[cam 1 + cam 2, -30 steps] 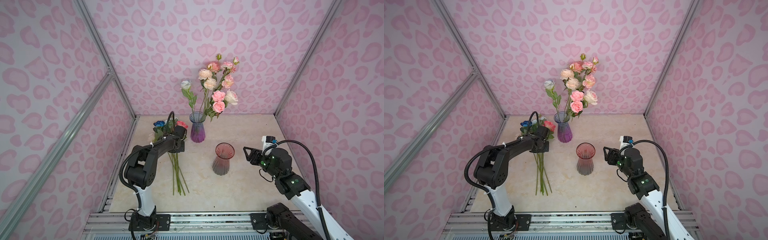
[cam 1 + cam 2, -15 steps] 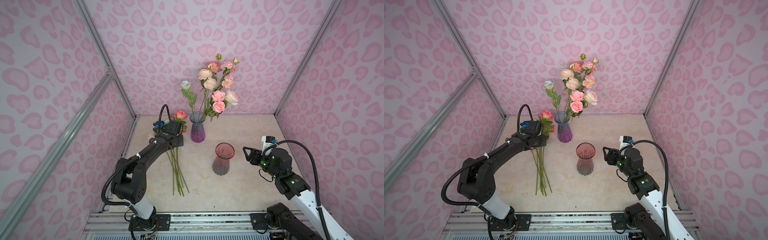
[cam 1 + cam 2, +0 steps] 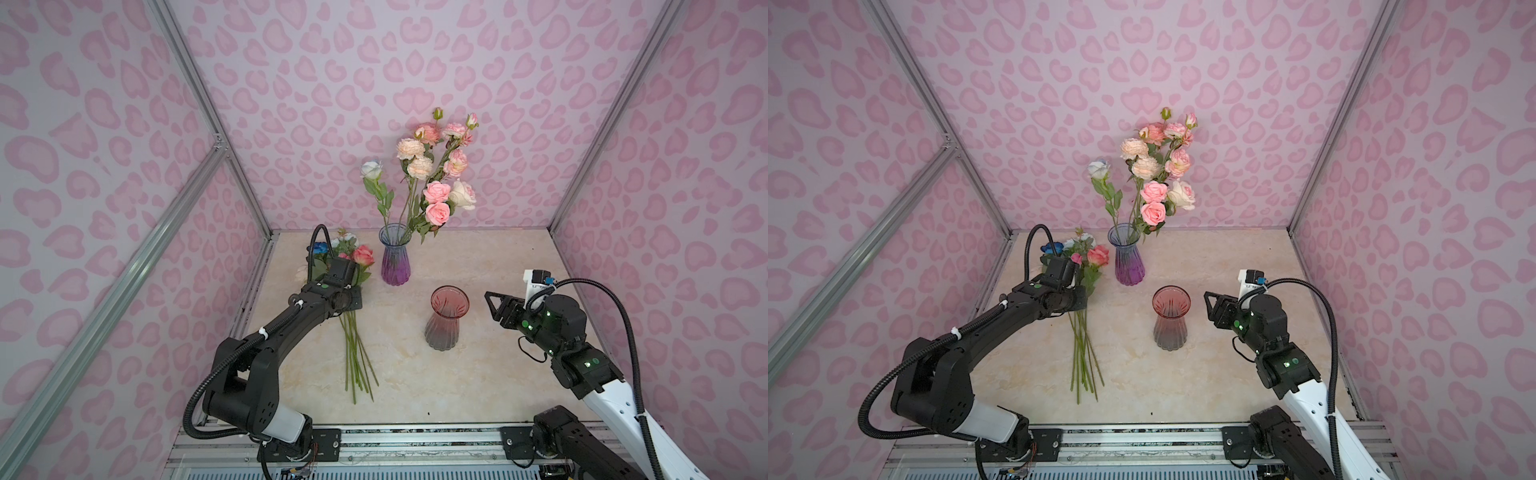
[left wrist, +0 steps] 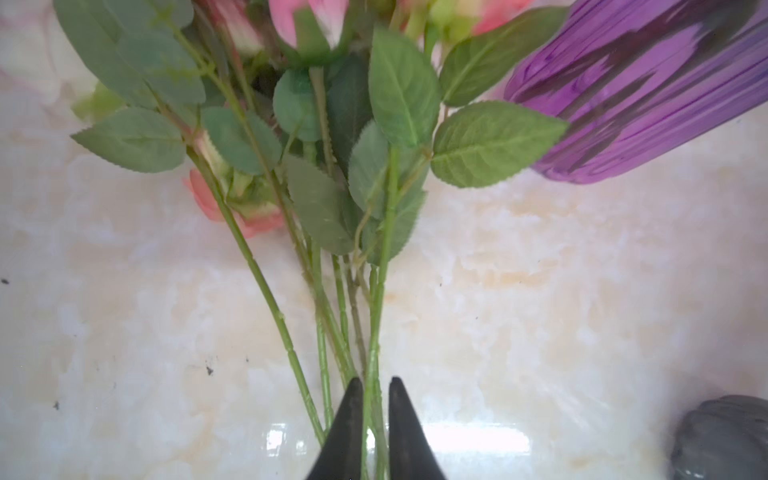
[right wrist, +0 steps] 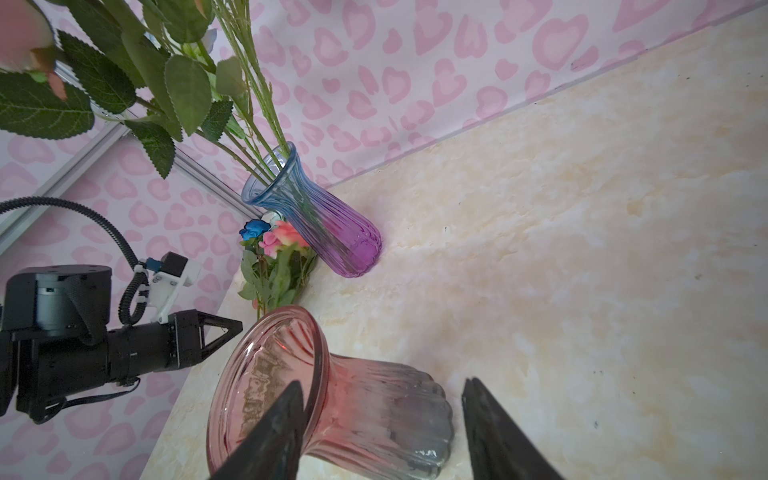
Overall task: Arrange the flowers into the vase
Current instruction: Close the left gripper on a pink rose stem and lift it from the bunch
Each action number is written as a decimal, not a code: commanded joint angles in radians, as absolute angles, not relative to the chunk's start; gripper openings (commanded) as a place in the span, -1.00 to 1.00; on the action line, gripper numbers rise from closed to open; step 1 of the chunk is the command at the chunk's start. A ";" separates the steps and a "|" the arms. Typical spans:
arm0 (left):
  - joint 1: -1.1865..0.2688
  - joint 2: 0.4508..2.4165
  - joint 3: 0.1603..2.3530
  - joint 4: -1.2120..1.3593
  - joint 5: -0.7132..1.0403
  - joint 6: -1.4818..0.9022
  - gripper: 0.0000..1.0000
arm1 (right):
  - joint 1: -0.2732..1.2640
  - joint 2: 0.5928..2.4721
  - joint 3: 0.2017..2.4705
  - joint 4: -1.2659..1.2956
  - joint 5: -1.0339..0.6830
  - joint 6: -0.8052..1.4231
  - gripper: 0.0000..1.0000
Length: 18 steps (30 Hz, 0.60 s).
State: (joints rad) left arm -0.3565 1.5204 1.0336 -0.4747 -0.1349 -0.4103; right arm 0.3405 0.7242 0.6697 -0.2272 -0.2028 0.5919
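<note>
Flowers (image 3: pixel 352 357): a loose bunch lies flat on the table (image 3: pixel 498 249) just left of the purple vase (image 3: pixel 395 266). The stems fan toward the front edge and the heads are beside the vase base. A deep blue bloom (image 3: pixel 320 248) and a coral-pink rose (image 3: pixel 363 255) show among them. More stand in the purple vase: pink, peach and cream roses (image 3: pixel 436 195) and one pale blue-white rose (image 3: pixel 371 169), leaning out above the rim.

Left pincer (image 4: pixel 374 386) is low over the bunch, left and forward of the purple vase. Its tips are a narrow slit apart with a green stem (image 4: pixel 376 332) running through. Cannot tell if the stem is clamped.

Right pincer (image 3: pixel 490 305) is well right and forward of the purple vase, jaws spread wide, nothing in them. It points at a pink-to-grey glass vase (image 3: pixel 444 328) standing upright forward-right of the purple vase. It is near that vase, not touching it in both top views.
</note>
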 commanded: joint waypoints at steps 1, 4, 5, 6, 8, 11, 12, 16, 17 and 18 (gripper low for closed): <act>-0.356 1.539 1.016 -0.451 -0.150 -0.428 -0.55 | 0.344 0.723 0.672 -0.208 -0.201 0.590 0.23; -0.357 1.528 1.008 -0.442 -0.172 -0.430 -0.38 | 0.346 0.719 0.676 -0.217 -0.202 0.587 0.23; -0.355 1.528 1.013 -0.440 -0.171 -0.427 -0.37 | 0.346 0.720 0.676 -0.220 -0.199 0.584 0.23; -0.355 1.533 1.019 -0.437 -0.161 -0.423 -0.37 | 0.345 0.718 0.676 -0.219 -0.196 0.584 0.23; -0.354 1.561 1.036 -0.437 -0.127 -0.414 -0.38 | 0.345 0.719 0.671 -0.215 -0.192 0.589 0.23; -0.356 1.621 1.060 -0.435 -0.082 -0.404 -0.38 | 0.345 0.725 0.669 -0.212 -0.202 0.591 0.23; -0.357 1.637 1.067 -0.435 -0.078 -0.401 -0.39 | 0.345 0.724 0.669 -0.213 -0.199 0.588 0.23; -0.368 1.703 1.096 -0.469 -0.136 -0.385 -0.39 | 0.346 0.722 0.655 -0.207 -0.193 0.590 0.24; -0.372 1.715 1.103 -0.477 -0.161 -0.379 -0.38 | 0.346 0.722 0.655 -0.206 -0.194 0.588 0.24; -0.374 1.724 1.108 -0.474 -0.170 -0.372 -0.36 | 0.346 0.725 0.655 -0.206 -0.194 0.584 0.24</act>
State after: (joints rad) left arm -0.3691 1.7035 1.0897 -0.4515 -0.1207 -0.3943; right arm 0.3450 0.7238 0.6628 -0.2306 -0.2016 0.5911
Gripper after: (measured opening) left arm 0.312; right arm 0.617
